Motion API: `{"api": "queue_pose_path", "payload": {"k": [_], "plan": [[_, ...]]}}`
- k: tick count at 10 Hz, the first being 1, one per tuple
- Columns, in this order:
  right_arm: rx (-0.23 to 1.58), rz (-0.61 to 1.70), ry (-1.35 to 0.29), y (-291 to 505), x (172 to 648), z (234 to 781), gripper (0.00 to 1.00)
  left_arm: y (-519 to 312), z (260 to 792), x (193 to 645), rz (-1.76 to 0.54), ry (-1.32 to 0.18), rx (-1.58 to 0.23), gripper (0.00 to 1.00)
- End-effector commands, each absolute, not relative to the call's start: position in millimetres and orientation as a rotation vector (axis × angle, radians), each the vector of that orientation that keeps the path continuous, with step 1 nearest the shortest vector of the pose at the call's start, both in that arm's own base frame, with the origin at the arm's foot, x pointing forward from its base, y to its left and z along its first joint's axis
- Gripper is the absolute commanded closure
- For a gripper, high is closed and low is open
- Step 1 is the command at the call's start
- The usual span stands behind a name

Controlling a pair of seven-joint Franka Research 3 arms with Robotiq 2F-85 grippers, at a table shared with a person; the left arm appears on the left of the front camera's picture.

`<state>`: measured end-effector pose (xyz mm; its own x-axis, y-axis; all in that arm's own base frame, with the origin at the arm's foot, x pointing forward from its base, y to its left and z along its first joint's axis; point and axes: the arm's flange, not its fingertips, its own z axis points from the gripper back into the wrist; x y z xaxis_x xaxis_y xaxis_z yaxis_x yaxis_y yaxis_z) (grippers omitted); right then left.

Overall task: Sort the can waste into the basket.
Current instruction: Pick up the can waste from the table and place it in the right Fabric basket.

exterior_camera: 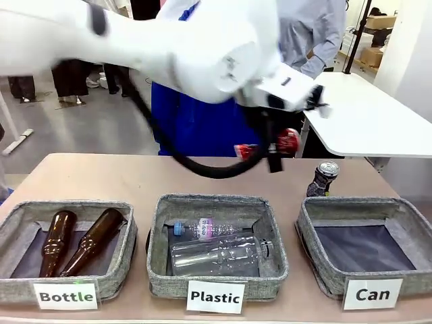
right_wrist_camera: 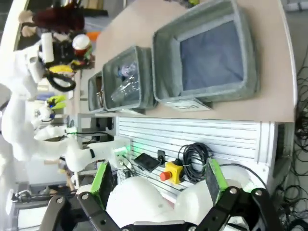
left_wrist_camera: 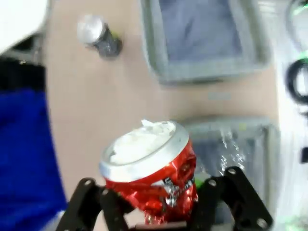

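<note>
A crushed red can (left_wrist_camera: 153, 178) with a silver top sits between the fingers of my left gripper (left_wrist_camera: 154, 197), which is shut on it. From the front, the left gripper (exterior_camera: 268, 148) holds the red can (exterior_camera: 289, 141) in the air behind the middle basket, left of the "Can" basket (exterior_camera: 351, 205). The dark crushed can (exterior_camera: 324, 178) stands upright on the table just behind that basket's far left corner. The left wrist view shows the dark can (left_wrist_camera: 99, 36) beside the empty "Can" basket (left_wrist_camera: 156, 53). My right gripper (right_wrist_camera: 158, 179) is open and holds nothing, off the table's near edge below the "Can" basket (right_wrist_camera: 166, 72).
The "Plastic" basket (exterior_camera: 162, 236) holds clear bottles, and the "Bottle" basket (exterior_camera: 20, 216) holds two brown glass bottles. A person in blue stands at the far side. A white table (exterior_camera: 378, 121) is at the back right. Cables and a yellow button box (right_wrist_camera: 172, 171) lie on the metal frame beside the table's near edge.
</note>
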<state>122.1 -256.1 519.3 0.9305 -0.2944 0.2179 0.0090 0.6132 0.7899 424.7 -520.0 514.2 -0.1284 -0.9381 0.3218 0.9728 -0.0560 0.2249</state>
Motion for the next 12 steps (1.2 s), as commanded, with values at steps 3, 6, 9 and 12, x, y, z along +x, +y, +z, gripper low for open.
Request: {"api": "queue_pose_path", "payload": {"k": [3,6,9,12], "plan": [[0.888,-0.187,-0.381,-270.9,113.4,520.9,0.00,-672.0,477.7,461.3,-1.866,-0.538,-0.143,1.00],[0.888,-0.187,-0.381,-270.9,113.4,520.9,0.00,-715.2,463.5,456.8,-1.937,-0.453,-0.211,1.00],[0.888,-0.187,-0.381,-270.9,113.4,520.9,0.00,-731.2,459.8,445.4,-1.981,-0.409,-0.189,1.00],[0.888,-0.187,-0.381,-270.9,113.4,520.9,0.00,-735.3,459.9,437.8,-2.031,-0.390,-0.187,0.42]]}}
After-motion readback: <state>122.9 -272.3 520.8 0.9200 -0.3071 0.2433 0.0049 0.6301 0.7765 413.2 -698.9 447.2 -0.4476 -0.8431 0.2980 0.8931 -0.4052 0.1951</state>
